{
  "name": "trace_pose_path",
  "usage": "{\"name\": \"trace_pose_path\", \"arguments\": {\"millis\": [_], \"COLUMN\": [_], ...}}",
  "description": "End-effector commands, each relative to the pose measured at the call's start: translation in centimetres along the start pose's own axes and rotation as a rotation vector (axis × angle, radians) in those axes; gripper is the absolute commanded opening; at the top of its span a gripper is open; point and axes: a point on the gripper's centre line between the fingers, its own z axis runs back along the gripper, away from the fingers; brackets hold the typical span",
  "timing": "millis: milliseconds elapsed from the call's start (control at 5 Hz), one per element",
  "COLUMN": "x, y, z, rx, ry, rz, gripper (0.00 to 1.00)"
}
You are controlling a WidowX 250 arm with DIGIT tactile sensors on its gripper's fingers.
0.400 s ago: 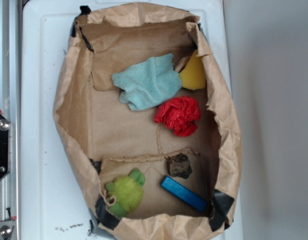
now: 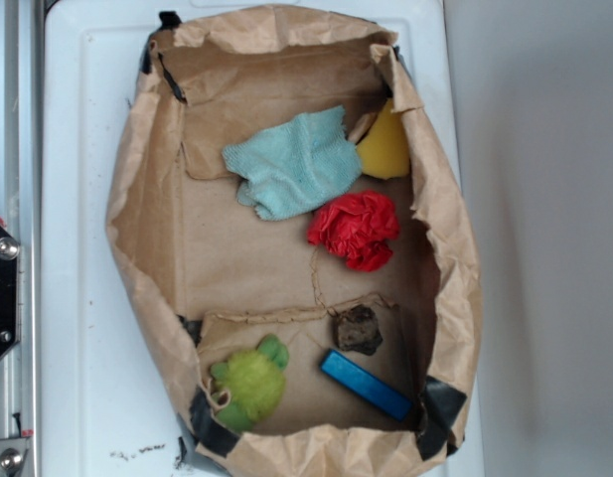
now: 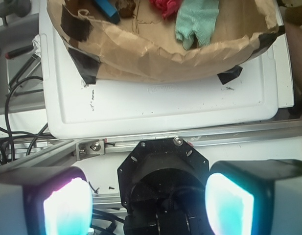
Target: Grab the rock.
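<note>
Plainly, the whole reach turns on one gap: the rock (image 2: 358, 329) sits inside the paper bag (image 2: 147, 248), while the end effector (image 3: 148, 203) hangs well outside it — over the rail at the edge of the white counter (image 3: 165, 103), short of the bag's near wall. In the wrist view the two fingers stand wide apart at the bottom of the frame with nothing between them, and the rock shows only as a dark lump at the very top edge, beyond the bag's crumpled rim and a little left of the midline between the fingers. So the rock lies ahead of the end effector, across the counter and over that rim.

Taking the bag as landmark, the rock rests on its floor just beside the blue block (image 2: 366, 385), very close to it or perhaps touching, with the red paper ball (image 2: 355, 230) further along the bag floor and the green plush toy (image 2: 248, 383) off to one side. The rock is roughly squat, without a clear long axis — so, in my judgement, finger angle matters less than clearing the block.
</note>
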Motion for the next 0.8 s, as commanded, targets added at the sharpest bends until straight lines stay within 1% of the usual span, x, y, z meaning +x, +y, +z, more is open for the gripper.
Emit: {"name": "trace_pose_path", "arguments": {"millis": [0,200,400,600], "x": [7.4,10.1,12.7,15.6], "y": [-1.5,-0.8,0.5,2.1], "z": [-1.5,-3.2,-5.8,-9.2], "rx": [-0.019,-0.051,-0.111,-0.108], "ry": [-0.088,-0.152,-0.18,-0.172], "rz": [0.248,0.401,0.527,0.649], "gripper": [1.0,1.0,1.0,1.0]}}
